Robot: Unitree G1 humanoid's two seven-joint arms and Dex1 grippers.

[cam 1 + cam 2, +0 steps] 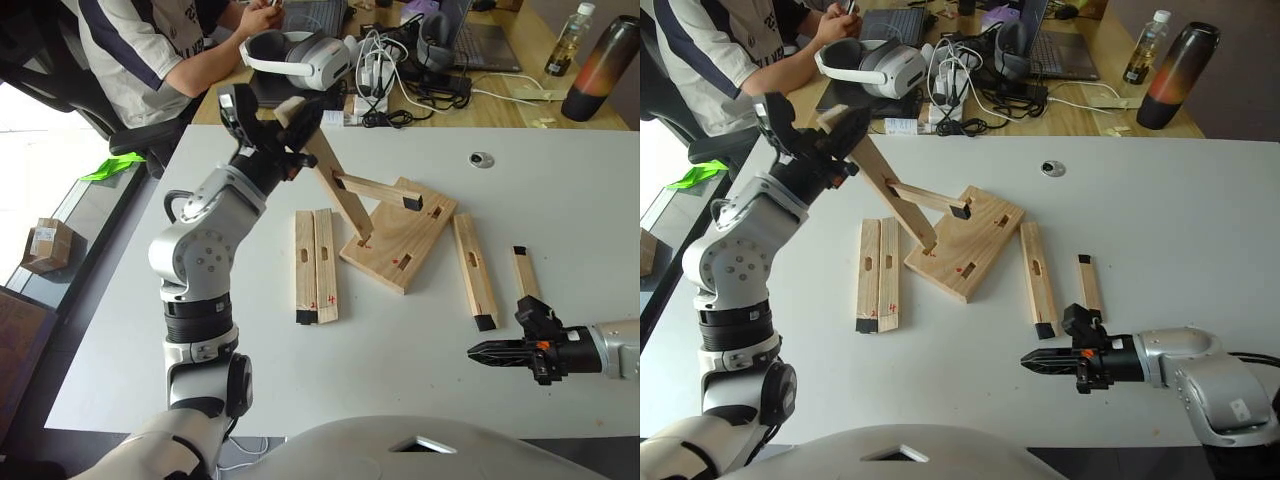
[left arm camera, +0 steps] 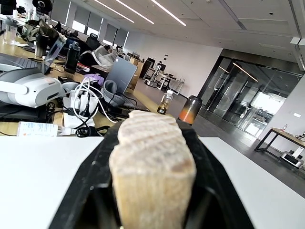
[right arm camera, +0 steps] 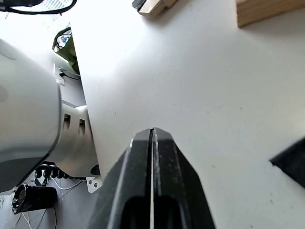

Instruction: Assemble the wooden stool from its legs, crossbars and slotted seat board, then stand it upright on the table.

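At upper left, the left pincer (image 1: pixel 272 122) is gripping a wooden leg (image 1: pixel 338 190) touching the seat board (image 1: pixel 405 248). At lower right, the right pincer (image 1: pixel 482 352) is holding nothing, fingers closed.

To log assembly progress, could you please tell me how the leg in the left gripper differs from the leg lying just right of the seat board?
The gripped leg slants up from the seat board, its top end clamped in the left gripper; the loose leg lies flat on the table. The gripped leg carries a crossbar; the loose leg's slot is empty. Both are pale wooden bars.
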